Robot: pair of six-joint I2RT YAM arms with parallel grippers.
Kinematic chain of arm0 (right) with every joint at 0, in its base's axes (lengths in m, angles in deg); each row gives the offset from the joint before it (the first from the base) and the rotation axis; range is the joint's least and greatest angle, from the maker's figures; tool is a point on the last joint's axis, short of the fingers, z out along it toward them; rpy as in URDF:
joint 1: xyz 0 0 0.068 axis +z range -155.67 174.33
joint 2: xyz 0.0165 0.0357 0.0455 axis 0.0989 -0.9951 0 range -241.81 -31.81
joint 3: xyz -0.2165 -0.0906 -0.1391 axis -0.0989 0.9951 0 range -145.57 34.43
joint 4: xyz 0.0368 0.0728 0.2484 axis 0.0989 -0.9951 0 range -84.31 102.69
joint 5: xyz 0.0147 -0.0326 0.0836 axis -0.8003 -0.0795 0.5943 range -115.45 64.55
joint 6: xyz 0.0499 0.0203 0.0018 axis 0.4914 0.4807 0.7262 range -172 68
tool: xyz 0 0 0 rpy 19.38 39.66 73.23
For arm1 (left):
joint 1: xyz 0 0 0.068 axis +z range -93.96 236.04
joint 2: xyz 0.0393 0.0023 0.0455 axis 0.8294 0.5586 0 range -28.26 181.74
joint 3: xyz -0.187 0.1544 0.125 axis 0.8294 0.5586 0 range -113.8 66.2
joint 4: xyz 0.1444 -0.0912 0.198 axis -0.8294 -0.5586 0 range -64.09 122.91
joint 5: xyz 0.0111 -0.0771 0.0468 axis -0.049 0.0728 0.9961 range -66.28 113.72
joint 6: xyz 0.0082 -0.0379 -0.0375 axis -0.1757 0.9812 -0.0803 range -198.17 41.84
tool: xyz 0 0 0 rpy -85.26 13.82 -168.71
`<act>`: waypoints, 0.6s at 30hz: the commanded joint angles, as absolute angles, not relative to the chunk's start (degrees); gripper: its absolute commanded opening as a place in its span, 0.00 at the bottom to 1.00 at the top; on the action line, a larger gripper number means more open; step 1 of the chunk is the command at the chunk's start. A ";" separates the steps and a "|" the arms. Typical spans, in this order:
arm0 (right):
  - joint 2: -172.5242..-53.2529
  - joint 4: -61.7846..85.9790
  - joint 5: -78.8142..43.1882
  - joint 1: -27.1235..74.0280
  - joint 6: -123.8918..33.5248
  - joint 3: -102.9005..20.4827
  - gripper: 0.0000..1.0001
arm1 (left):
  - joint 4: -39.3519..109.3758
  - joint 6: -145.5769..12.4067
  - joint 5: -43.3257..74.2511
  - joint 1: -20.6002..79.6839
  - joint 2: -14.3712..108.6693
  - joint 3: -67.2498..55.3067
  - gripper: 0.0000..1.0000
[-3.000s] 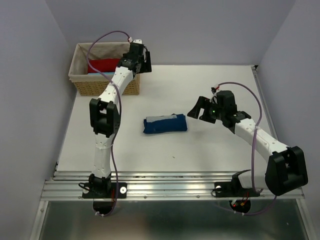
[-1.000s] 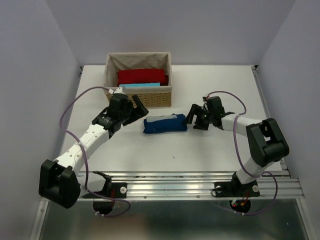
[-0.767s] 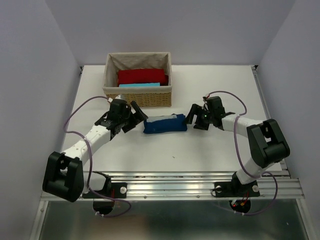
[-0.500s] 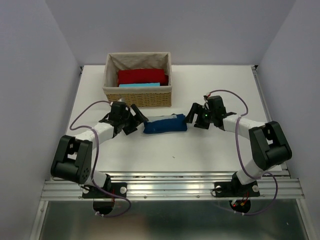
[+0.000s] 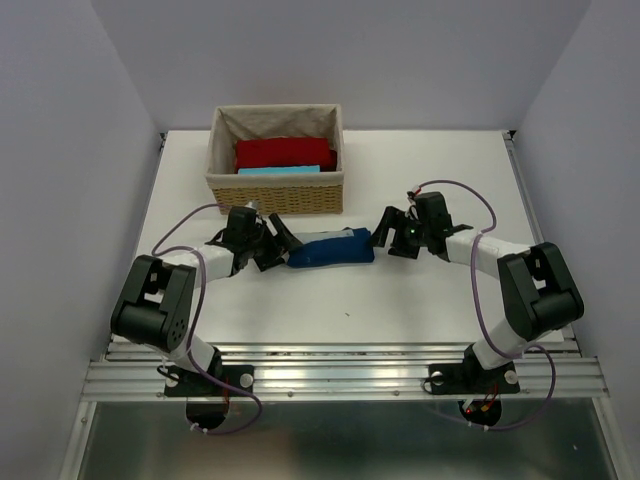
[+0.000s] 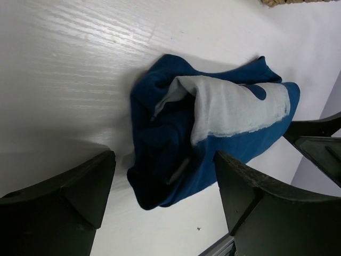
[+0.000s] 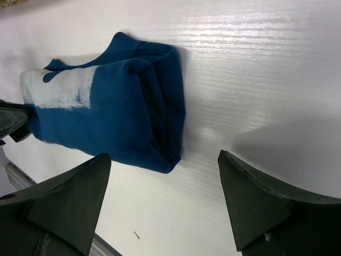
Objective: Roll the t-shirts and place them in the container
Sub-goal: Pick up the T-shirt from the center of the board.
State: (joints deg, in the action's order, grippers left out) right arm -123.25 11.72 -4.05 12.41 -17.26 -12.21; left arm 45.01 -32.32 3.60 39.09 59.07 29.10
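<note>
Worktop (image 5: 420,300): white, wood-grained surface with pale lilac walls on three sides.
Navy t-shirt (image 5: 330,248): rolled into a short bundle that lies flat on the worktop, near the front of the basket. Its long axis runs left to right between the two claws. A pale patch (image 6: 234,106) shows on its upper face.
Wicker basket (image 5: 276,197): cloth-lined and upright, at the far left-centre of the worktop.
Red piece (image 5: 284,153): folded inside the basket, toward its far side.
Light-blue piece (image 5: 280,170): inside the basket against the near wall, touching the red piece.
Left claw (image 5: 280,246): low over the worktop at the bundle's left end, jaws spread wide and gripping nothing. In the left wrist view that end of the bundle lies between the two dark fingers (image 6: 64,192). The finger on the pale-patch side sits just beside the cloth, and I cannot tell whether it touches.
Right claw (image 5: 386,237): at the bundle's right end, facing the left claw, jaws spread wide and holding nothing. In the right wrist view the bundle's end sits toward one finger (image 7: 58,202), with bare worktop between the cloth and the other.
Cables (image 5: 470,190): lilac, looped loosely above each forearm.
</note>
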 commanded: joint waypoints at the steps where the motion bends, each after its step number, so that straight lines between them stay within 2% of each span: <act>1: -123.21 13.75 -4.27 12.69 -17.37 -12.33 0.88 | 47.50 -33.78 0.53 38.03 62.00 29.64 0.85; 8: -123.91 14.89 -3.48 12.69 -16.49 -11.98 0.88 | 49.96 -32.81 -1.50 36.44 64.99 28.41 0.80; 14: -125.58 17.26 -1.90 12.69 -15.26 -11.19 0.88 | 50.84 -32.37 -1.50 36.27 65.26 28.05 0.59; 17: -126.38 17.96 -0.76 12.69 -14.82 -11.19 0.88 | 50.84 -32.29 -1.41 36.18 65.08 27.53 0.45; 18: -126.81 18.58 -0.41 12.69 -14.47 -11.19 0.87 | 50.75 -32.29 -1.41 36.18 65.00 27.44 0.38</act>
State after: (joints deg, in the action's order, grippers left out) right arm -125.69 14.01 -2.38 12.41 -15.62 -11.57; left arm 51.83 -31.66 -1.36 36.58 65.08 28.57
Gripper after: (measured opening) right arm 0.873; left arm 0.472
